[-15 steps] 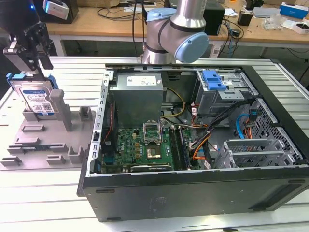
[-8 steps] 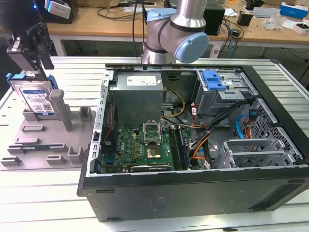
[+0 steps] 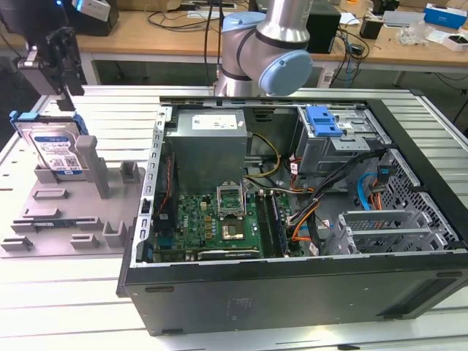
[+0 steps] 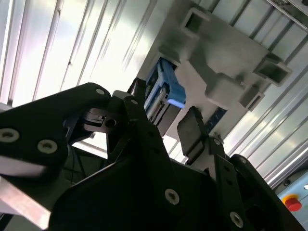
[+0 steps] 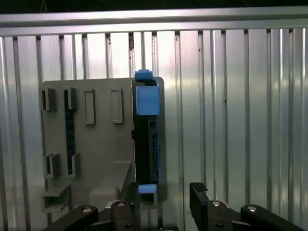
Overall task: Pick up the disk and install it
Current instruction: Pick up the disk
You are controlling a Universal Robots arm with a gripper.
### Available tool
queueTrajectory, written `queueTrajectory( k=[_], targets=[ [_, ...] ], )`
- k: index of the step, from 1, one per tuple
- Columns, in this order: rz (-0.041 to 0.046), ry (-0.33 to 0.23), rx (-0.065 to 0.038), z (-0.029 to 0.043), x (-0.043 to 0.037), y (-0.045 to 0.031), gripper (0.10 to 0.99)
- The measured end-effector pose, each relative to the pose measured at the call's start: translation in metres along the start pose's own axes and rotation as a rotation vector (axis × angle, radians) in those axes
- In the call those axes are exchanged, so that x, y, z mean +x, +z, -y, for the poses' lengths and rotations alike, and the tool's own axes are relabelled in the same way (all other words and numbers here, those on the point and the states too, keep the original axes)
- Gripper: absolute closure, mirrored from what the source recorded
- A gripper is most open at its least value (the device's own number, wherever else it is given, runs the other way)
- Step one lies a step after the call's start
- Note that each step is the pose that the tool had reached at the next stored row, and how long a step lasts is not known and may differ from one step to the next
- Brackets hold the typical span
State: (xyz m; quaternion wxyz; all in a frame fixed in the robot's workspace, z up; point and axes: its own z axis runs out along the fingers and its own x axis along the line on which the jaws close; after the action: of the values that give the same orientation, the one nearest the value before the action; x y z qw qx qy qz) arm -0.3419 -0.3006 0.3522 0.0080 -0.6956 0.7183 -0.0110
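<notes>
The disk (image 3: 55, 146), a silver drive with a white-and-blue label in a blue bracket, stands on edge in the grey holder (image 3: 73, 212) at the exterior view's left. My gripper (image 3: 53, 77) hangs just above it, open and holding nothing. In the first wrist view the disk (image 5: 147, 139) is seen edge-on with blue tabs at both ends; my gripper (image 5: 163, 202) straddles a line close to its near end, one fingertip (image 5: 198, 195) off to the side. In the second wrist view the disk (image 4: 166, 91) sits beyond the gripper (image 4: 166, 120).
An open computer case (image 3: 292, 292) lies at the exterior view's right, with a motherboard (image 3: 219, 219), cables and a drive cage carrying a blue latch (image 3: 322, 121). The arm's body (image 3: 270, 44) rises behind the case. The grey holder (image 5: 96, 134) has several empty slots. A ribbed metal table (image 3: 58, 307) is underneath.
</notes>
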Motion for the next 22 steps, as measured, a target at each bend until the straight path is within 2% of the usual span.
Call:
queueTrajectory(
  k=[2, 5, 8, 11, 14, 22],
  targets=[
    [0.0, 0.0, -0.002, -0.0091, 0.0003, 0.0002, 0.545],
    [-0.0004, -0.002, -0.007, -0.0162, 0.0005, 0.0003, 0.545],
    [-0.001, -0.005, -0.011, -0.027, 0.0008, 0.0009, 0.545],
    [-0.0008, -0.008, -0.011, -0.0422, 0.0015, 0.0033, 0.545],
    [-0.0009, -0.014, -0.012, -0.0476, 0.0029, 0.0047, 0.545],
    [-0.0007, -0.033, -0.014, -0.0523, 0.0106, 0.0082, 0.545]
  ],
)
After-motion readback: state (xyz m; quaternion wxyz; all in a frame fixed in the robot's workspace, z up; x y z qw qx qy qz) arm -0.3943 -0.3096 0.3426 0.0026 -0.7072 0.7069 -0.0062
